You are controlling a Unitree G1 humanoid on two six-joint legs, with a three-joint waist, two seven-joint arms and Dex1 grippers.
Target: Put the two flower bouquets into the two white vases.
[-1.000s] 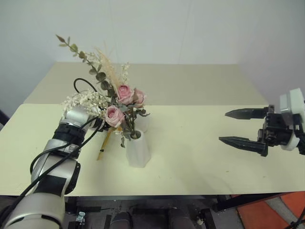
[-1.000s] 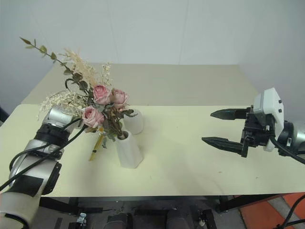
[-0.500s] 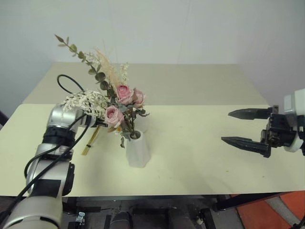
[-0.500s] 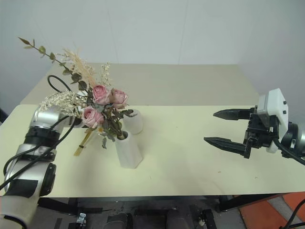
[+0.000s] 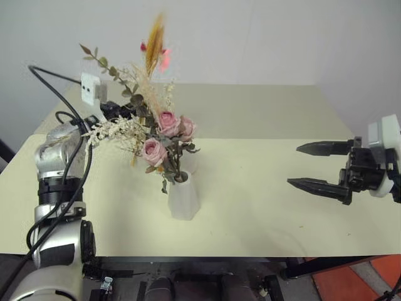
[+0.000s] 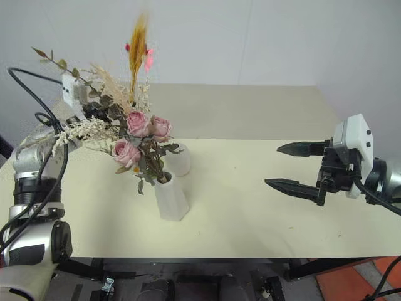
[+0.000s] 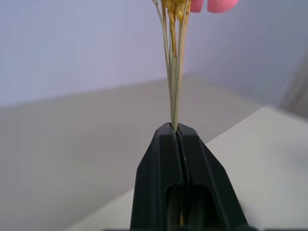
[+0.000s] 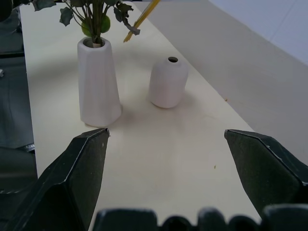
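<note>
The rose bouquet (image 5: pixel 164 128) stands upright in the taller faceted white vase (image 5: pixel 183 198) on the cream table (image 5: pixel 257 207). Just behind it sits the shorter rounded vase (image 8: pixel 167 83), its narrow mouth open with nothing in it. My left gripper (image 7: pixel 174 129) is shut on the thin stalks of the wheat-like bouquet (image 5: pixel 155 36), raised to the left of the roses. The golden head and its pink-red blooms (image 6: pixel 148 59) rise above them. The stalks' lower end (image 8: pixel 142 19) hangs near the tall vase's leaves. Far to the right, my right gripper (image 5: pixel 293 165) hovers open over the table.
A second table surface (image 5: pixel 250 106) lies behind, against a pale wall. A black cable (image 5: pixel 47 74) loops up from my left arm. The front table edge (image 5: pixel 219 254) is close, and orange floor (image 5: pixel 369 279) shows at the lower right.
My left gripper closed on the wheat-like bundle, lifted it off the table and swung it upright beside the roses. The right gripper stayed where it was.
</note>
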